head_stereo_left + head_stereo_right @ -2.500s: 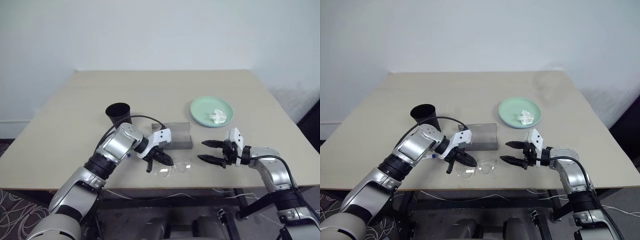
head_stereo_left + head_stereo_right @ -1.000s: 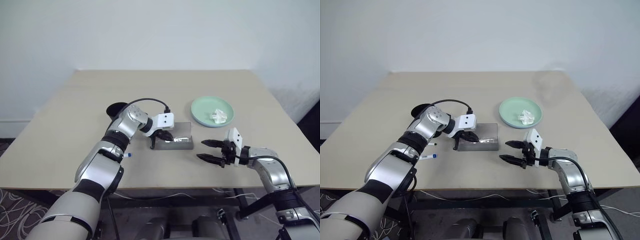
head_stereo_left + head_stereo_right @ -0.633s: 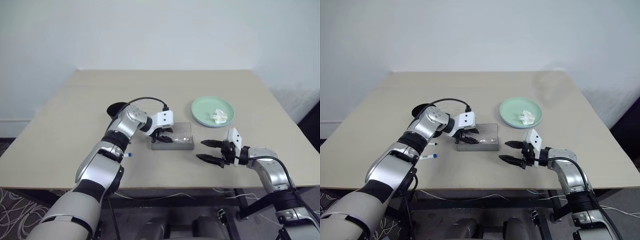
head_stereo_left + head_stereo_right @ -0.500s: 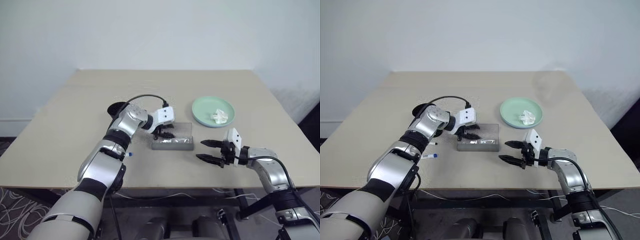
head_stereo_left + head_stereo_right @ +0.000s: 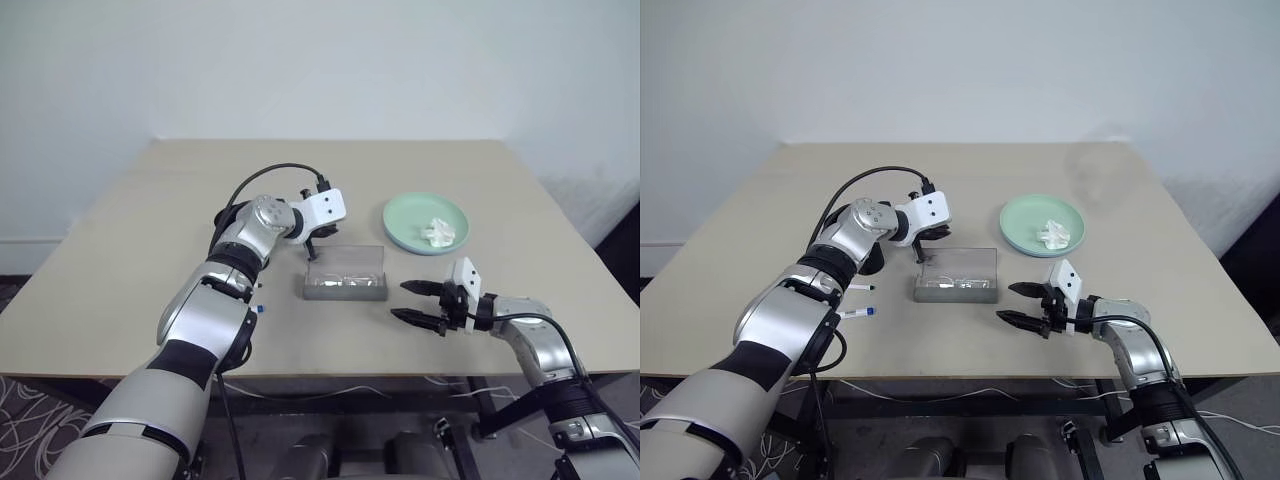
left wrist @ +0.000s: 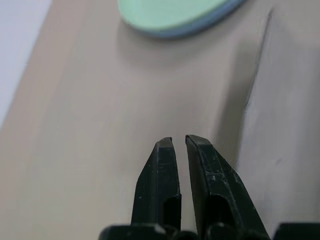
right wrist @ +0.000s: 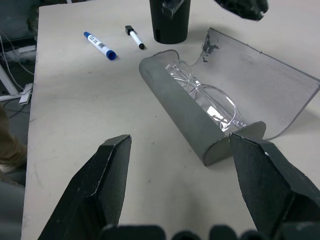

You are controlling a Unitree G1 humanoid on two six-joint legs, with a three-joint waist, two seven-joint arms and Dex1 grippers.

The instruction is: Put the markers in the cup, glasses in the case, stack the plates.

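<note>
Bare tan tabletop (image 5: 400, 170) is lying open behind and to both far sides. The open grey rectangular case (image 5: 956, 277) is occupying the middle, the left gripper (image 5: 924, 248) hanging shut at its back-left corner beside the black tapered cup (image 7: 170, 20). Two white markers (image 5: 858, 300) are blocking the near-left; the stacked mint and blue plates (image 5: 1041, 225) are filling the right-rear.

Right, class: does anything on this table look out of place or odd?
Yes: a crumpled white paper wad sits on the green plate, where nothing belongs. Both markers lie loose beside the cup, not in it.
</note>
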